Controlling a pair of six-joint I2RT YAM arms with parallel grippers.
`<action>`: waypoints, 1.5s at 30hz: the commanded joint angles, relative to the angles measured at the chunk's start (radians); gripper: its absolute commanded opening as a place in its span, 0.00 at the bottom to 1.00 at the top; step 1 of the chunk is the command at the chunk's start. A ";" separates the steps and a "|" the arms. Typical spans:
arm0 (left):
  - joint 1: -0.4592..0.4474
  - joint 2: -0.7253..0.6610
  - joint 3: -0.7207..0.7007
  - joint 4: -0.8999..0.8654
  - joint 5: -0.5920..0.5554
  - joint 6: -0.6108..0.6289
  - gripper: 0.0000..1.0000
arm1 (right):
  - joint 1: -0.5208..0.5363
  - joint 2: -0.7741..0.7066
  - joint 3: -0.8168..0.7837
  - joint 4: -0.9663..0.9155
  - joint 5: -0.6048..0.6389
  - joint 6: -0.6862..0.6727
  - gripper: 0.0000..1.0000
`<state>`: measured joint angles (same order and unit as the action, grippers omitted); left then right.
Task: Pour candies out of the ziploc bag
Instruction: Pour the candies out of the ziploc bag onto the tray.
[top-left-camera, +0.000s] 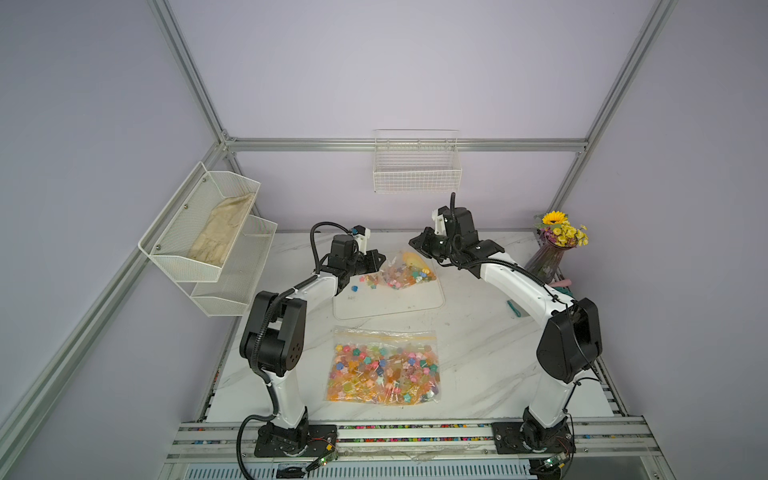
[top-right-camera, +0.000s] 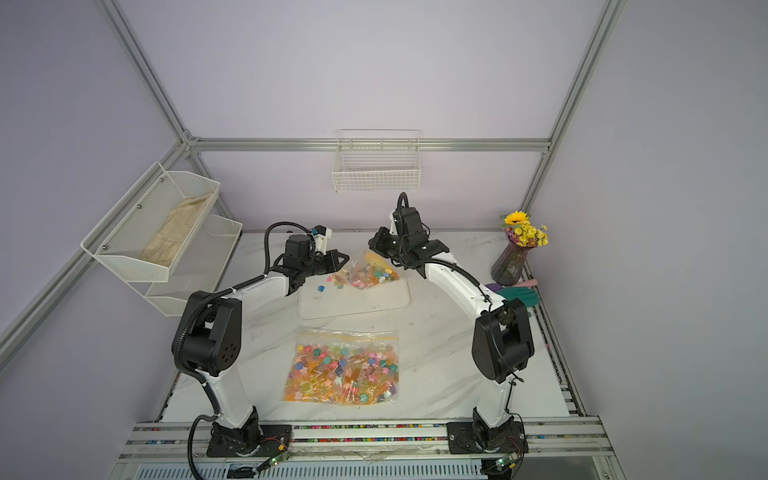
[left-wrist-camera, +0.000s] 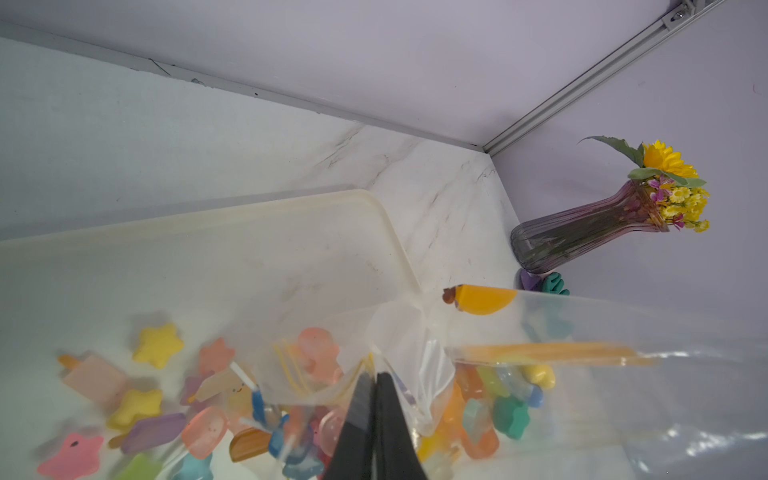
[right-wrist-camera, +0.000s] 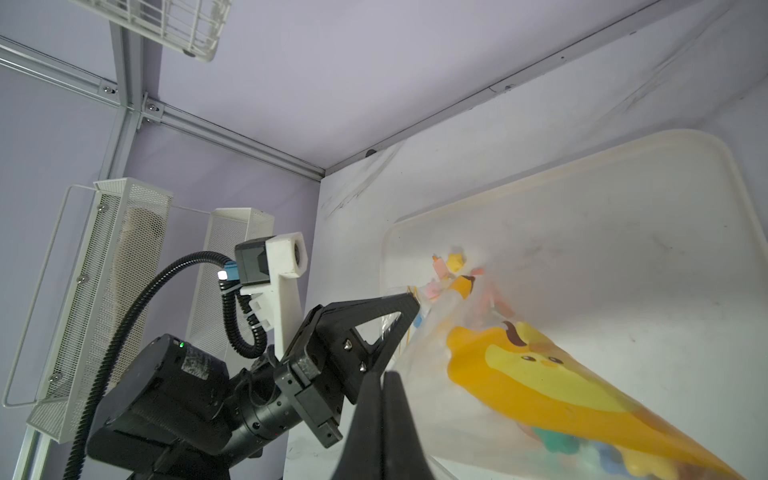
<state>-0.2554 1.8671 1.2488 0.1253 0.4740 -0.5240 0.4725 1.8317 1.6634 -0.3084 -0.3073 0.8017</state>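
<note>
- Pinching ziploc bag (top-left-camera: 405, 270) with left jaws and right jaws, both closed on its plastic, above tray (top-left-camera: 390, 305) at picture centre.
- Showing a few candies (top-left-camera: 368, 280) spilled onto tray; bulk sitting inside bag.
- Judging pour begun, not finished.
- Noting second full bag (top-left-camera: 384, 368) lying untouched on table (top-left-camera: 478, 353), lower centre.

- The tray (top-left-camera: 390, 301) lies at the back middle of the bench (top-left-camera: 478, 353).
- The far ziploc bag (top-left-camera: 409, 270) is over the tray; loose candies (top-left-camera: 368, 280) lie on it just left of the bag.
- The near ziploc bag (top-left-camera: 384, 365) lies on the bench before the tray.
- The vase (top-left-camera: 544, 264) stands back right.
- Mesh shelf (top-left-camera: 199, 232) on the left wall, wire basket (top-left-camera: 417, 166) on the back wall.
</note>
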 joint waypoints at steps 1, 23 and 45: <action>0.014 -0.014 -0.053 0.053 0.014 -0.014 0.03 | 0.009 0.005 0.063 0.048 -0.004 -0.012 0.00; 0.064 -0.079 -0.137 0.072 0.006 -0.022 0.04 | 0.040 0.064 0.124 0.029 -0.010 -0.015 0.00; 0.008 -0.025 -0.140 0.150 0.061 -0.099 0.03 | 0.050 0.056 0.192 0.000 -0.005 -0.029 0.00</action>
<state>-0.2279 1.8370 1.1450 0.2169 0.5156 -0.6029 0.5098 1.8919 1.8164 -0.3107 -0.3107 0.7895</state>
